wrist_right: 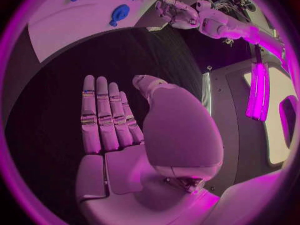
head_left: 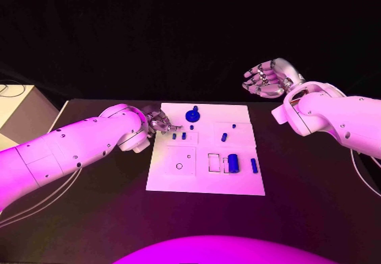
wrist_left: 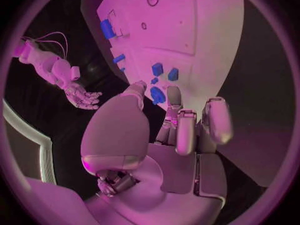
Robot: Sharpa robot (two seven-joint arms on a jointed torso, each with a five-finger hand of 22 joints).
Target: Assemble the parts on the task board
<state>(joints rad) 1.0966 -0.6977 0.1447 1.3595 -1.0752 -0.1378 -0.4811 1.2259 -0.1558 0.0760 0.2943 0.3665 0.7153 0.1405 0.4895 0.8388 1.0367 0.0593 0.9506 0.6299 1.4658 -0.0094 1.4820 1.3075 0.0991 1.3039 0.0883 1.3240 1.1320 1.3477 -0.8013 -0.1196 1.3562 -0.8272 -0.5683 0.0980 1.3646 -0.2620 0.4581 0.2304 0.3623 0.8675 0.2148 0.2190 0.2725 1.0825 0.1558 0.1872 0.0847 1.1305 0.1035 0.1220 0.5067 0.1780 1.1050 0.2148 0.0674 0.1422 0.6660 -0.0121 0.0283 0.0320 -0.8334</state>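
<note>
Left hand (head_left: pixel 159 122) hovers at the task board's (head_left: pixel 238 184) far-left edge, fingertips bunched over 2 small blue blocks (head_left: pixel 179 135); whether it pinches anything I cannot tell. Beyond its fingers stands a round blue knob (head_left: pixel 193 115); a blue cylinder (head_left: pixel 233 161) lies further along the smooth white plate. Right hand (head_left: pixel 268 77) hangs empty, fingers loosely curled, well clear of the board.

From the left wrist, the fingertips (wrist_left: pixel 173 94) sit just beside the blocks (wrist_left: pixel 164 72).

From the right wrist, flat fingers (wrist_right: pixel 103 112) hold nothing.

A glancing touch could probably skid the blocks across the slick plate.
</note>
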